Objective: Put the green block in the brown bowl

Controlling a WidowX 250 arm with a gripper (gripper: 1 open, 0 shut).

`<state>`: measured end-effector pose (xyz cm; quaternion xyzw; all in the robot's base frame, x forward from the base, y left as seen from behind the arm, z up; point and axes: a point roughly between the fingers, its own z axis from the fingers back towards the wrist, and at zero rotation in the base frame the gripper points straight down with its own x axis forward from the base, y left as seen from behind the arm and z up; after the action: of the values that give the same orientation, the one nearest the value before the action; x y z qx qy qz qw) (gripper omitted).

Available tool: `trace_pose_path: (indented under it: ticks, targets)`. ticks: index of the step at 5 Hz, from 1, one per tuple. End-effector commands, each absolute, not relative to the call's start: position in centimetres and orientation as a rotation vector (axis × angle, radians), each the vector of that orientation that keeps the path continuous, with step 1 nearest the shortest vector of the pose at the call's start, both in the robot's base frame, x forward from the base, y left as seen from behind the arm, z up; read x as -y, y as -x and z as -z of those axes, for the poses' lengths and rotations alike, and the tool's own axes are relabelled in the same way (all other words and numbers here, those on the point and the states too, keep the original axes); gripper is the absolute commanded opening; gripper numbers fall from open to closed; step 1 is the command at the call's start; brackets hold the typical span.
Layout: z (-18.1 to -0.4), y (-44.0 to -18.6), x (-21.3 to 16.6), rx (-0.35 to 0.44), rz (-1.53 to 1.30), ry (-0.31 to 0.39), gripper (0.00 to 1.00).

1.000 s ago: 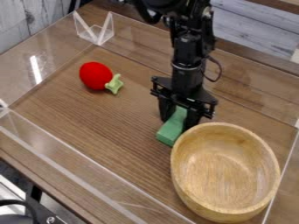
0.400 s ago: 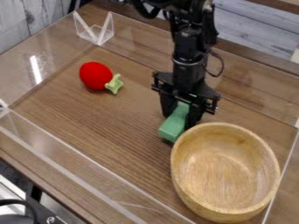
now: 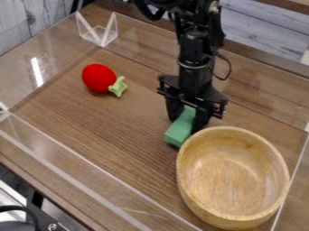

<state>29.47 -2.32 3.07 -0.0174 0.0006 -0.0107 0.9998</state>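
Observation:
A green block (image 3: 182, 129) is held slightly above the wooden table just left of the brown bowl (image 3: 233, 175). My gripper (image 3: 186, 115) points straight down over the block's far end, with its black fingers shut on the green block. The block is lifted slightly off the table surface, its near end sticking out toward the camera. The bowl is a wide, empty wooden bowl at the front right, close to the block.
A red strawberry-like toy with a green stem (image 3: 100, 78) lies to the left. A clear plastic stand (image 3: 98, 31) sits at the back left. Low clear walls (image 3: 72, 162) border the table at the front and left.

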Motion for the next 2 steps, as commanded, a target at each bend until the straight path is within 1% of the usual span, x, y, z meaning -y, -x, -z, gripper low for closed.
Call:
trace_pose_path:
  ticks: [1, 2]
  targets:
    - [-4.87, -30.13, 2.37, 0.067, 0.024, 0.04, 0.0]
    - [-4.8, -30.12, 2.31, 0.065, 0.022, 0.039, 0.0]
